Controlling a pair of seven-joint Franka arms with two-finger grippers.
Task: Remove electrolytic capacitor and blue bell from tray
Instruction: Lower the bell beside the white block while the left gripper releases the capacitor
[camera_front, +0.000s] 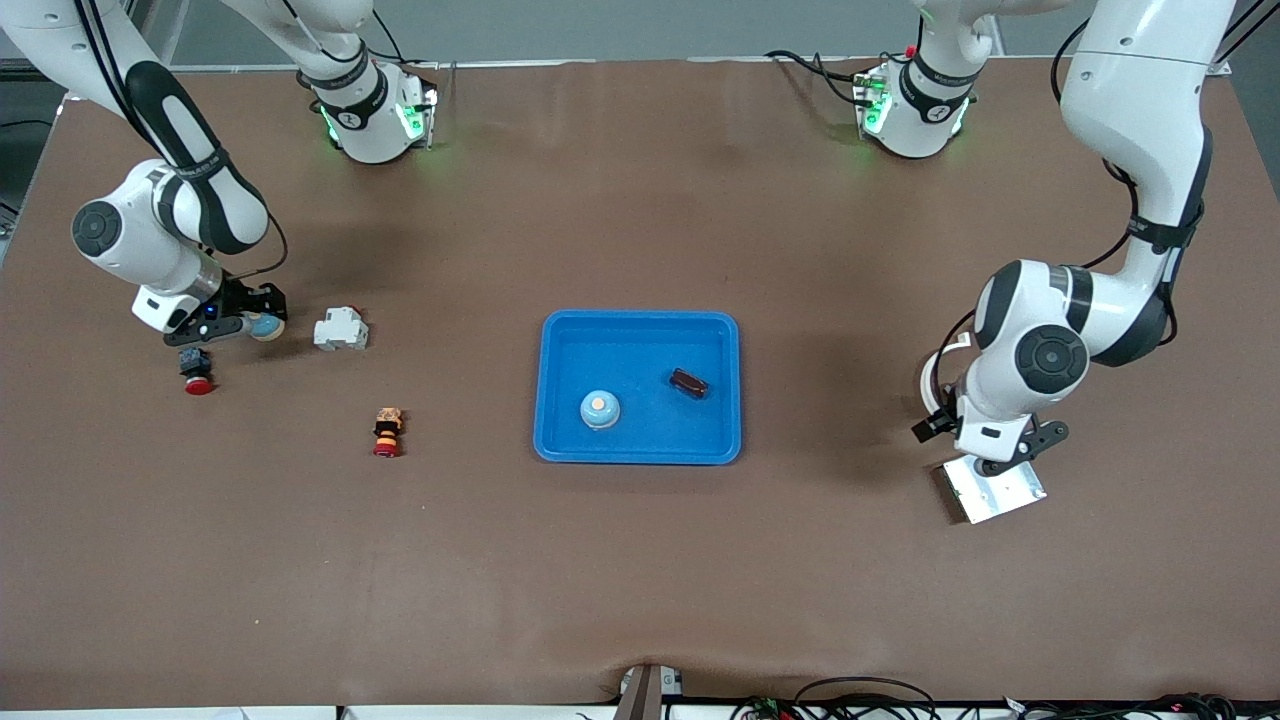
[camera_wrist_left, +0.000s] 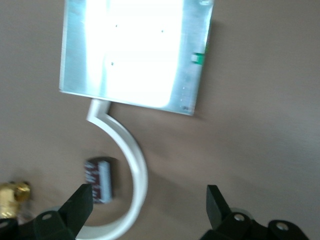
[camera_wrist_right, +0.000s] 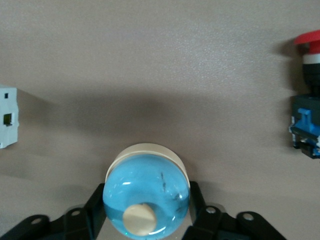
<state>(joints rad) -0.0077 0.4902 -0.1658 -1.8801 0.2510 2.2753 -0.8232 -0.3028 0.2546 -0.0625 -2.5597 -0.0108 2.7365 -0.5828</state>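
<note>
Front view first: we see a blue tray (camera_front: 640, 325) near the middle of the table (camera_front: 640, 560), and in it a light blue bell (camera_front: 600, 408) with a pale button on top and a dark brown capacitor (camera_front: 689, 383), the capacitor lying apart from the bell, toward the left arm's end and a little farther from the front camera. At the right arm's end, the right gripper (camera_front: 262, 322) sits low at the table with a second blue bell (camera_wrist_right: 146, 195) between its fingers (camera_wrist_right: 95, 210); in the right wrist view the fingers flank the dome on both sides, but we cannot tell whether they press it or stand just off it. Close by lie a white switch block (camera_front: 341, 329), a red push button (camera_front: 196, 371) with a black and blue body, and, nearer the front camera, a smaller red and orange button (camera_front: 387, 431). At the left arm's end, the left gripper (camera_wrist_left: 150, 205) hangs with its fingers (camera_wrist_left: 80, 202) spread wide and empty over the table, above a curved white hook (camera_wrist_left: 131, 165) attached to a shiny metal plate (camera_wrist_left: 135, 50). Beside the hook we see another dark capacitor (camera_wrist_left: 101, 178) lying on the table, and a brass fitting (camera_wrist_left: 14, 192) at the frame's edge.
</note>
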